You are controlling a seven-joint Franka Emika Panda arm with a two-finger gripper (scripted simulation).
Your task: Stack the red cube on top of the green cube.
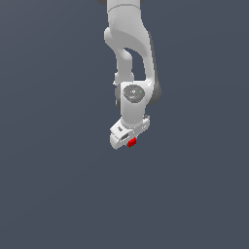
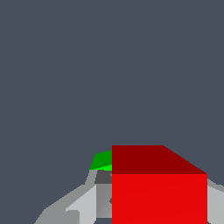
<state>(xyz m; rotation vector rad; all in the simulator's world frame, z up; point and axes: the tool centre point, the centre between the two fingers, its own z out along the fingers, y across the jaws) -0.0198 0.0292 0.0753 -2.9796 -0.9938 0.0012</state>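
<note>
In the exterior view my gripper points down from the white arm, and the red cube shows as a small red patch at its tip. The lower right of the wrist view is filled by the red cube, which sits between the grey fingers of my gripper, and the jaws are shut on it. Only a thin sliver of the green cube shows past the red cube's edge, so I cannot tell whether the two touch. The green cube is hidden under the hand in the exterior view.
A plain dark grey-blue surface spreads all around the gripper. The white arm comes in from the top of the exterior view.
</note>
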